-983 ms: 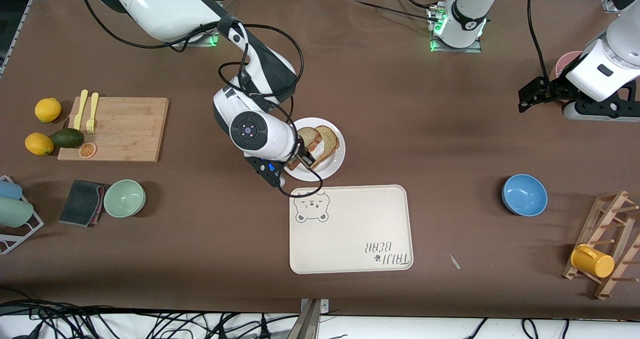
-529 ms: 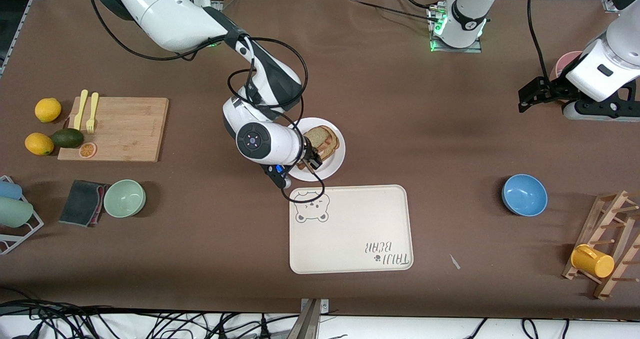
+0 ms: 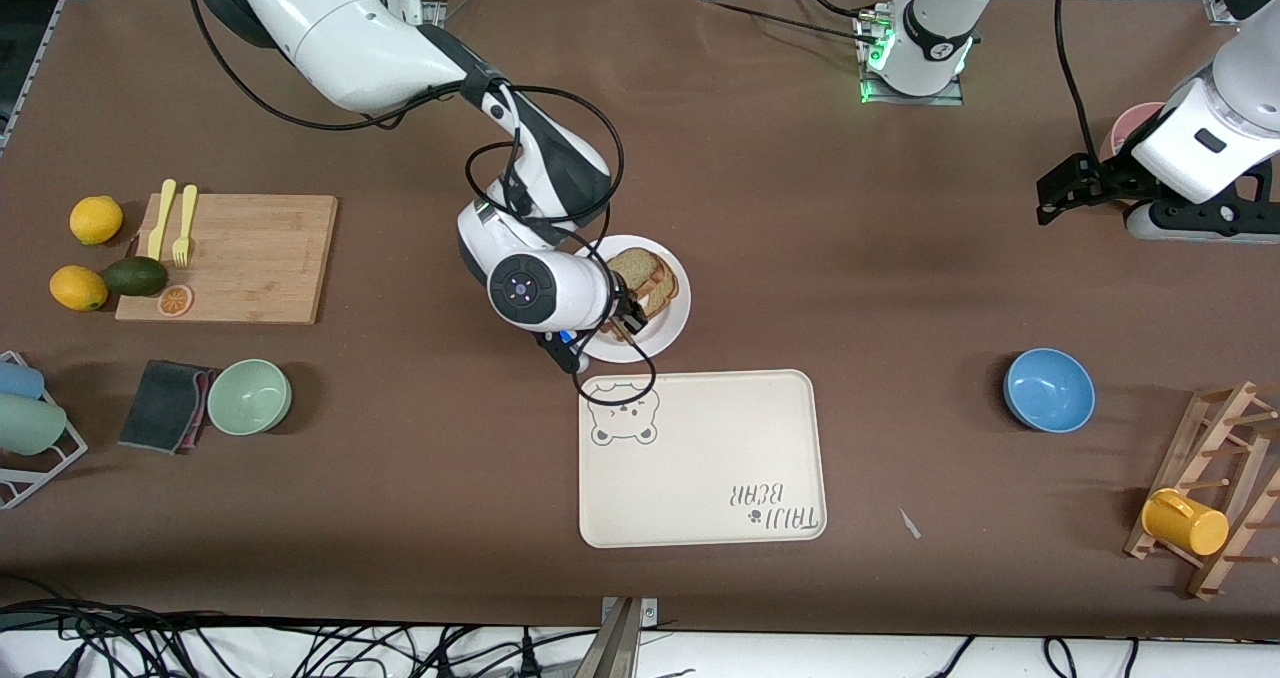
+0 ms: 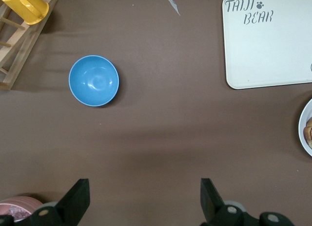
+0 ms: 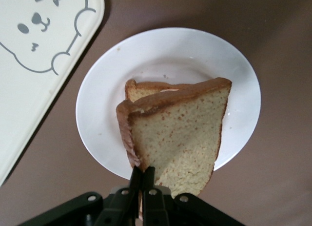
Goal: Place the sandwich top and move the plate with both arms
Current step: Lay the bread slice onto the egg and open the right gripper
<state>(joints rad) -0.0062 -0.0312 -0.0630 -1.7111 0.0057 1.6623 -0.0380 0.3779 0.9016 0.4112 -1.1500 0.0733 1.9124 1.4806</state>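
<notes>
The white plate (image 3: 645,343) stands in the middle of the table, farther from the front camera than the tray. My right gripper (image 3: 622,320) (image 5: 142,171) is shut on the crust edge of the sandwich top (image 3: 638,266) (image 5: 180,138). It holds this light-brown slice tilted just over the plate (image 5: 146,55). Another bread slice (image 5: 141,88) lies on the plate under it, mostly covered. My left gripper (image 3: 1050,198) (image 4: 145,183) waits open over bare table at the left arm's end, with nothing between its fingers.
The cream bear tray (image 3: 700,458) lies beside the plate, nearer the front camera. A blue bowl (image 3: 1048,389) and a wooden rack with a yellow mug (image 3: 1185,521) are toward the left arm's end. A cutting board (image 3: 240,256) and green bowl (image 3: 249,395) are toward the right arm's end.
My right gripper has carried the sandwich top across the plate until it covers the other slice. The left arm has not moved.
</notes>
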